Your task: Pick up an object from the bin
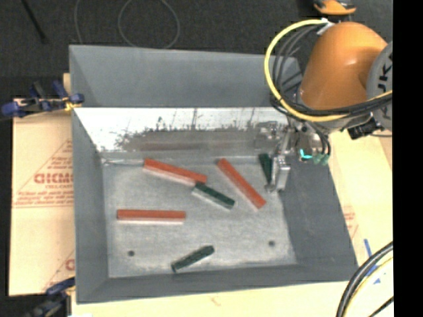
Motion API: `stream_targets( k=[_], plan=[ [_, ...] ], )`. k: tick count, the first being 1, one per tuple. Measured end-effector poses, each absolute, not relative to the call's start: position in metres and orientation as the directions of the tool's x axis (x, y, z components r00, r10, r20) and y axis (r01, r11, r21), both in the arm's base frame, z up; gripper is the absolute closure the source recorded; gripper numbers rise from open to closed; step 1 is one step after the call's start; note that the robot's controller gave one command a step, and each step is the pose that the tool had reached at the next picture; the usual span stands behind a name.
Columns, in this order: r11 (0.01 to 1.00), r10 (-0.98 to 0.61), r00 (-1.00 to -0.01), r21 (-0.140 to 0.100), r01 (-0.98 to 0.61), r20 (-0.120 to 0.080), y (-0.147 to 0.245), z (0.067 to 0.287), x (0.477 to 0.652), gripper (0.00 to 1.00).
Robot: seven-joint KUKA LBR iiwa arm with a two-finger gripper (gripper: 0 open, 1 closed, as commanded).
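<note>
My gripper (280, 174) hangs low at the bin's right side, near the foot of the right wall. A short dark green block (266, 168) stands steeply tilted right against the gripper's left side; whether it is held I cannot tell. Just below and to the left, a red bar (240, 183) lies diagonally on the floor, its lower end almost under the gripper. Further left lies a second dark green block (214, 195).
Another red bar (174, 171) lies slanted in the middle of the bin. A third red bar (151, 214) lies flat at the left. One more green block (192, 258) sits near the front wall. The arm's orange cover and yellow cables hang over the right rim.
</note>
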State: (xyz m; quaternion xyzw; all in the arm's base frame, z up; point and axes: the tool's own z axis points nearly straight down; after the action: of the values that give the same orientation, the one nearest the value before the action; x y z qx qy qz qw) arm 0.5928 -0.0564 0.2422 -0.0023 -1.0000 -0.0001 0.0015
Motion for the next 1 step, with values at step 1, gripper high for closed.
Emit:
stream_targets(
  k=[1],
  plan=[
    [0.996, -0.087, -0.996, 0.002, -0.087, 0.003, 0.0205, 0.1327, 0.6, 0.0]
  ],
)
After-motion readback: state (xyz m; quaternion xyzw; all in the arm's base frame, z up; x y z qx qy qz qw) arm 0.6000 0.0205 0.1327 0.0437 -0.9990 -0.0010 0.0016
